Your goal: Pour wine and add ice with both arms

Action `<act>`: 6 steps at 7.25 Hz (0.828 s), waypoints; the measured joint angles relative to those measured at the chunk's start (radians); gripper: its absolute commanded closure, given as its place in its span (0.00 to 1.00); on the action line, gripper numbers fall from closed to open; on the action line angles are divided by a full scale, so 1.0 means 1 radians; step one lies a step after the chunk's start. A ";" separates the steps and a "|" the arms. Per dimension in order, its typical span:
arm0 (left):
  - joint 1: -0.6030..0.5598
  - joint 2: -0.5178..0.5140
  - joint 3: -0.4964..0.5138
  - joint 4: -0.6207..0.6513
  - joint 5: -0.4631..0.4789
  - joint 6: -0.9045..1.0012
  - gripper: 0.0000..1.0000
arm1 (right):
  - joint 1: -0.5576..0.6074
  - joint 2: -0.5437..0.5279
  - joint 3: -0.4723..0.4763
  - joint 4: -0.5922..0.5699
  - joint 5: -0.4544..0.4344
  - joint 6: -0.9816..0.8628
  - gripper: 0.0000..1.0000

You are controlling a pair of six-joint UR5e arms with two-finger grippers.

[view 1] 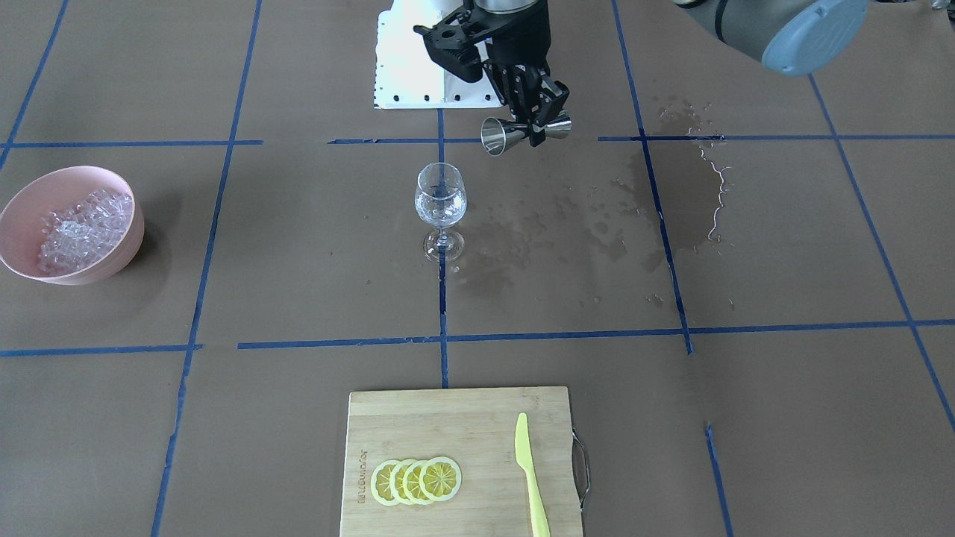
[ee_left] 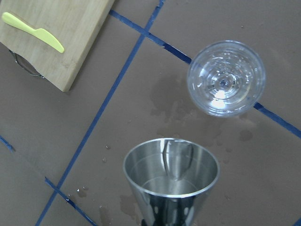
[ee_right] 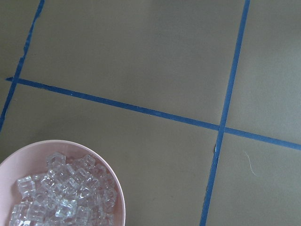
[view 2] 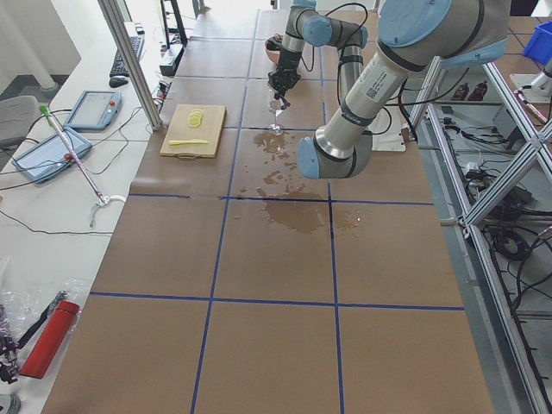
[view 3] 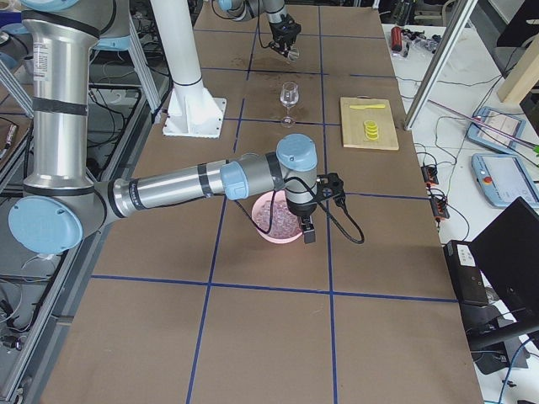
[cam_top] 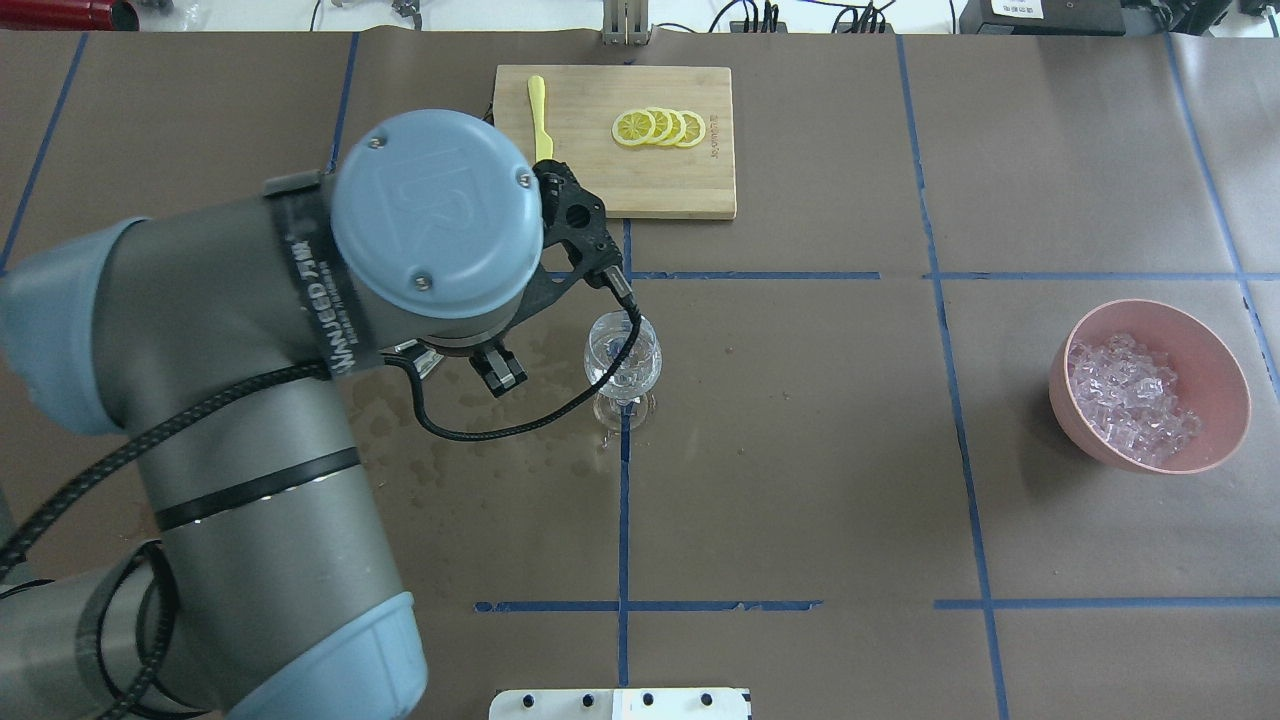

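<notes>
At the table's [view 1: 298,261] middle, wine glass [view 1: 441,201]: stood upright on a blue tape line [view 1: 443,313], untouched by either gripper.
Wine [view 1: 440,212]: a small clear amount is held low in the glass's bowl.
Left gripper [view 1: 534,127]: clenched on the waist of a steel jigger [view 1: 494,136].
Jigger: held tilted on its side above the table, its larger cup turned towards the glass. Whether any liquid is inside cannot be told.
Wine relative to left gripper: the wine is placed lower than the left gripper and just to the robot's right of it. In the left wrist view the jigger's mouth and the glass's rim are seen apart.
Ice [view 1: 78,231]: piled in a pink bowl [view 1: 123,257] set near the table's end on the robot's right, well apart from the glass.
Right gripper [view 3: 308,234]: seen only in the exterior right view, and it is released.
Ice relative to right gripper: the right gripper is shown at the bowl's rim, on the side towards the operators' edge. It is held well above the ice.
Wet patches [view 1: 552,231]: spread over the brown cover from the glass's foot towards the table's end on the robot's left.
Cutting board [view 1: 448,425]: laid at the operators' edge, opposite the glass.
Lemon slices [view 1: 418,479]: four are overlapped in a row on the board.
Yellow knife [view 1: 531,477]: laid on the board, apart from the slices.
</notes>
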 measured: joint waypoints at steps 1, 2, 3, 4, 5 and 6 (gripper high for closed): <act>-0.029 0.070 -0.040 -0.076 0.015 0.014 1.00 | 0.000 0.000 0.000 0.000 0.000 -0.001 0.00; -0.052 0.154 -0.083 -0.171 0.021 0.025 1.00 | 0.000 0.000 0.002 0.000 0.000 -0.001 0.00; -0.065 0.249 -0.119 -0.288 0.024 0.014 1.00 | 0.000 0.000 0.002 0.000 0.000 -0.001 0.00; -0.075 0.346 -0.140 -0.420 0.025 -0.029 1.00 | 0.000 0.000 0.003 0.000 0.000 -0.001 0.00; -0.080 0.445 -0.152 -0.573 0.030 -0.096 1.00 | 0.000 0.000 0.004 0.000 0.001 -0.001 0.00; -0.082 0.545 -0.159 -0.743 0.058 -0.163 1.00 | 0.000 0.000 0.004 0.000 0.001 -0.001 0.00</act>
